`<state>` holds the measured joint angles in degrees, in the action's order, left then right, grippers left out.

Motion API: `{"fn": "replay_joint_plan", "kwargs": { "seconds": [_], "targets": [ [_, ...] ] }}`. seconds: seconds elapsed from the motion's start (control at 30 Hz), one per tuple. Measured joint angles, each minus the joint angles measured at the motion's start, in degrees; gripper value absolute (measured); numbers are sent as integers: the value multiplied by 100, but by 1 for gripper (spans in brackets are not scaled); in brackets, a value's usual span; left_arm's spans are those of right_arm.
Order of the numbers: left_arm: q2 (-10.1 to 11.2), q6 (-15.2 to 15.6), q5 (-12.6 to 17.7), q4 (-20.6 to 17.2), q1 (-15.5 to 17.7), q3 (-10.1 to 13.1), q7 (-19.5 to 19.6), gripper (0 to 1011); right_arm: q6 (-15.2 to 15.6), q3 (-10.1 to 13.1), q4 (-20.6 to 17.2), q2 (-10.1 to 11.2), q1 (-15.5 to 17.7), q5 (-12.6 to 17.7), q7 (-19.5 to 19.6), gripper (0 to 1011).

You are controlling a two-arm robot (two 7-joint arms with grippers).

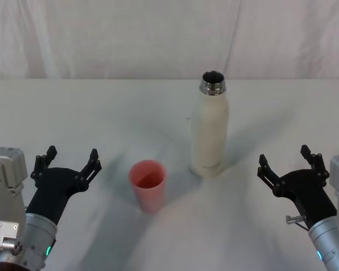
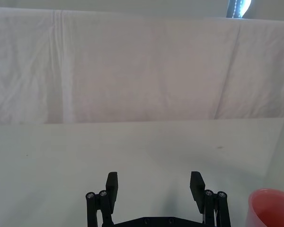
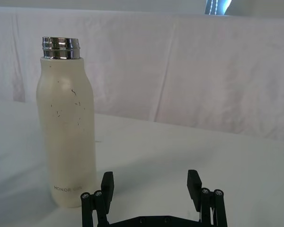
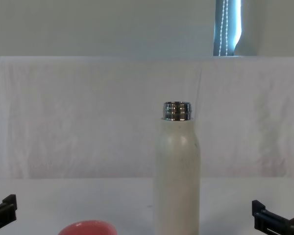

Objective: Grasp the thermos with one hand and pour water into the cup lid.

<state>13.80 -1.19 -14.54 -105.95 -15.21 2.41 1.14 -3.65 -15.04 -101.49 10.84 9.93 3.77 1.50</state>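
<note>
White cloth covered the bench and hung as a backdrop behind it. Upright on the bench stood the thermos, its steel neck uncapped. Just left of the thermos and nearer the robot sat the cup lid, mouth up. Well left of the thermos the left gripper hovered, fingers spread and empty. Right of the thermos the right gripper did likewise, fingers released.

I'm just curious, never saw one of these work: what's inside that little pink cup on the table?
The cup lid stands upright and open-topped; the head view shows only its pink inner wall and bottom, nothing visibly inside it. Clear water could not be ruled out.
</note>
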Motion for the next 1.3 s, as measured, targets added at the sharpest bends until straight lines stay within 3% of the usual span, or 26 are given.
{"fn": "replay_joint_plan", "kwargs": {
  "seconds": [0.47, 0.93, 1.3],
  "targets": [
    [0, 0, 0, 0, 0, 0, 0, 1001, 0, 21, 0, -21, 1, -2, -25, 1001],
    [0, 0, 0, 0, 0, 0, 0, 1001, 84, -35, 9, -235, -69, -158, -346, 1001],
    [0, 0, 0, 0, 0, 0, 0, 1001, 200, -119, 198, -448, -331, -286, -642, 1001]
  ]
}}
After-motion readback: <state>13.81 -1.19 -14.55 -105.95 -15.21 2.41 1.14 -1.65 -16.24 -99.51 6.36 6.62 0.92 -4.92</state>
